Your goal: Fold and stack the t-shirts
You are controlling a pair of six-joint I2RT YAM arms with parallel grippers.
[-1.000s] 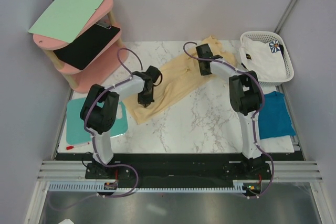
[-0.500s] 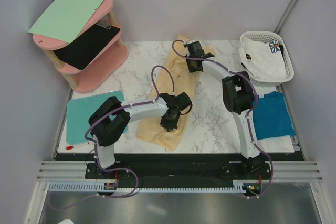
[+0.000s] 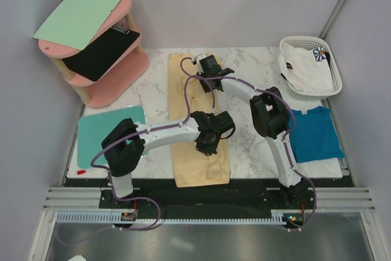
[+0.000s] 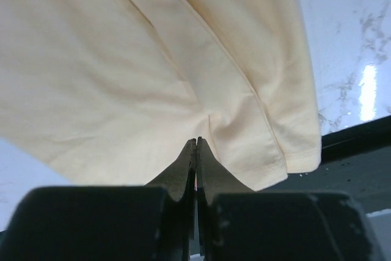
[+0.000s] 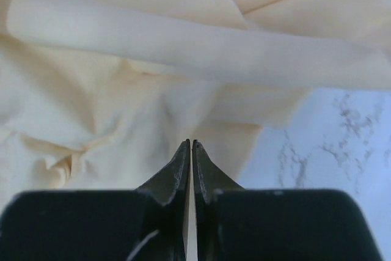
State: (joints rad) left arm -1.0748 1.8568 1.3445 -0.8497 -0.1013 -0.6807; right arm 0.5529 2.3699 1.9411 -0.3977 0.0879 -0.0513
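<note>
Swung lengthwise, soft pale yellow t-shirt (image 3: 198,172) forms a long strip; left claw (image 4: 197,143) and right claw (image 5: 190,145) pinch it

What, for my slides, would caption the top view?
Left gripper and right gripper pinch the yellow t-shirt stretched lengthwise on the table.

Yellow t-shirt (image 3: 198,163) stretched lengthwise; teal t-shirt (image 3: 314,136) flat; white t-shirt (image 3: 305,68) bunched.

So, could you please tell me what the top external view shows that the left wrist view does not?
Only top external: the teal-blue cloth t-shirt, the white plastic lattice basket and the pink tiered shelf. Only left wrist: the left fingers shut on a pucker of the pale yellow cloth t-shirt. Both: that shirt on the white marble table.
</note>
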